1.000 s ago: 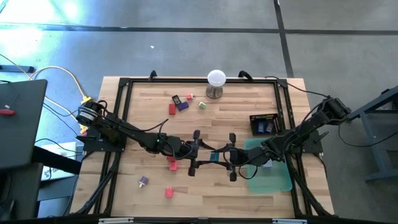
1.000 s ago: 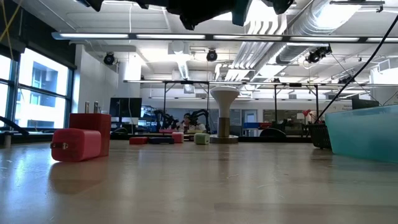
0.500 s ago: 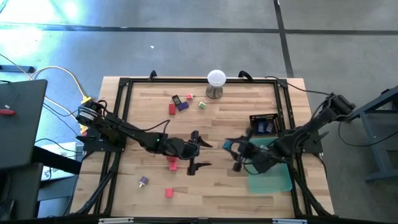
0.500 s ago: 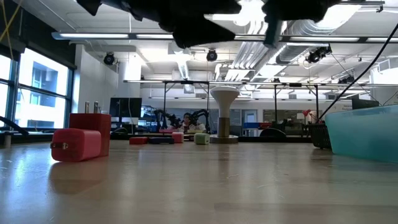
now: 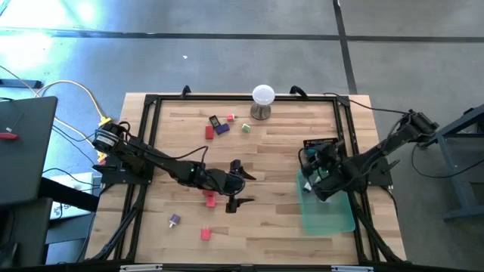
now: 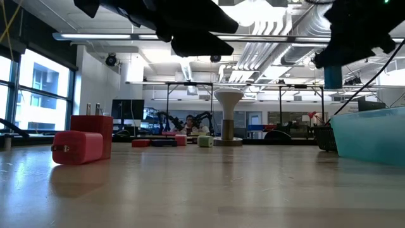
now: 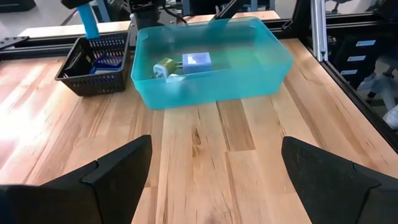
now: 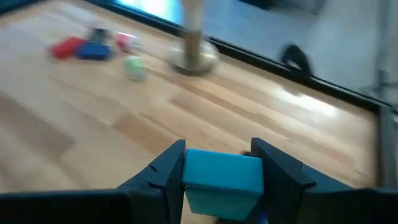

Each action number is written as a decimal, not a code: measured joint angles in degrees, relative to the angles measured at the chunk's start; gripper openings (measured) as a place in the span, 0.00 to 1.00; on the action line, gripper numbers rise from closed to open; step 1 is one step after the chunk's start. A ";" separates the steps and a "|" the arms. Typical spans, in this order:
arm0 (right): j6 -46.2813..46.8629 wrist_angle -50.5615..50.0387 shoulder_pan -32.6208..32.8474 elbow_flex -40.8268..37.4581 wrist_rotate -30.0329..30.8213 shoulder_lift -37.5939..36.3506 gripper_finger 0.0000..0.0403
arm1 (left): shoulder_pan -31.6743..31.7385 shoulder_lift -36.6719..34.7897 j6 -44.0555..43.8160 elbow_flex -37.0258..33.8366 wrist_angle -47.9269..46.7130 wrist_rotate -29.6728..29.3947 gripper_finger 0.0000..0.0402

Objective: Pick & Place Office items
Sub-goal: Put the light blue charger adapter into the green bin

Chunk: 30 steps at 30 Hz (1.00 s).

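My right gripper (image 5: 316, 175) is shut on a teal block (image 8: 222, 177) in the air over the black mesh basket beyond the translucent green tray (image 5: 333, 215). The tray holds a lavender block (image 7: 197, 60) and a pale green piece (image 7: 163, 67). At mid-table my left gripper (image 5: 246, 189) stands open above the wood with nothing between its fingers. Three red blocks (image 5: 209, 199) (image 5: 205, 233) and a purple piece (image 5: 175, 220) lie at the near left. Red (image 5: 209, 131), purple (image 5: 221, 127), black (image 5: 215, 120), pink (image 5: 231, 116) and pale green (image 5: 246, 128) pieces lie at the far left. My right gripper pinches the teal block by two opposite sides (image 8: 189, 174) between its two fingers (image 8: 165, 171). The block is lifted clear of table and tray. In the low view its lower end (image 6: 332, 79) hangs upright below the dark fingers.
A white ball on a metal stand (image 5: 262, 100) stands at the far edge. A black mesh basket (image 5: 320, 149) sits just beyond the tray's far end. A black frame (image 5: 151, 136) runs around the table. Bare wood lies between the two grippers.
The teal block hung between both grippers at mid-table. My right gripper has carried it toward the table's right edge, over the black basket beyond the tray, turning its wrist on the way. My left gripper has stayed at mid-table without the block.
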 joint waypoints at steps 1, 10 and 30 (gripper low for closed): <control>2.45 -2.07 -0.66 -0.01 -0.66 0.64 0.36 | 0.00 0.00 0.02 0.00 -0.06 0.00 0.87; 7.36 -3.79 -6.73 -3.95 -5.48 3.07 0.36 | 0.00 0.00 -0.88 0.00 -1.27 0.01 0.87; 6.99 6.61 -16.54 -15.17 -12.18 3.05 0.42 | 0.00 0.00 -1.03 0.00 -2.90 0.04 0.87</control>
